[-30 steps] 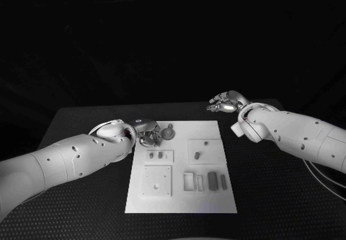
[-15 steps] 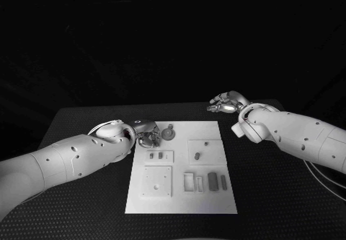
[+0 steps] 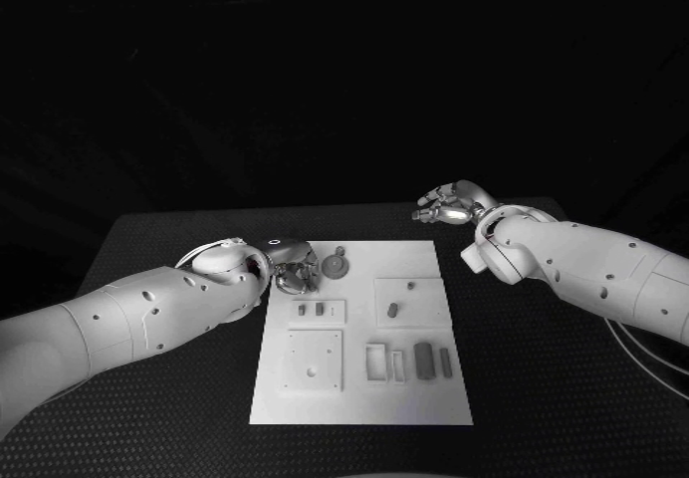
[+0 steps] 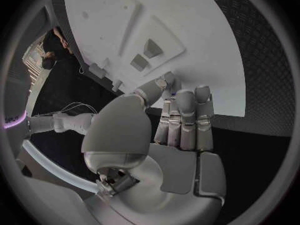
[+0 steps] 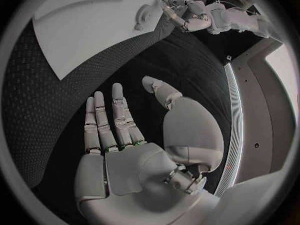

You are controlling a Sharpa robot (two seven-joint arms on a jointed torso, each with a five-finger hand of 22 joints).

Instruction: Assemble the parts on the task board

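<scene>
— Little differs from a second ago: the left hand [image 3: 295, 267] stays at the task board's [image 3: 416, 257] far left corner, and the round grey part [image 3: 335, 265] beside it sits where it was. Right hand [image 3: 452, 204] has not moved.

— What are the hands doing?

— The left wrist view shows the left hand's fingers curled towards the thumb and close together over the board edge, holding nothing. If they touch the round part, I cannot tell. The right hand is spread wide and empty above the black table [image 3: 546, 358], beyond the board's far right corner.

— Is there room?

— Bare table lies on both sides of the board. Small grey parts [image 3: 422, 359] rest in the board's near recesses. Behind the table, the room is dark.
</scene>
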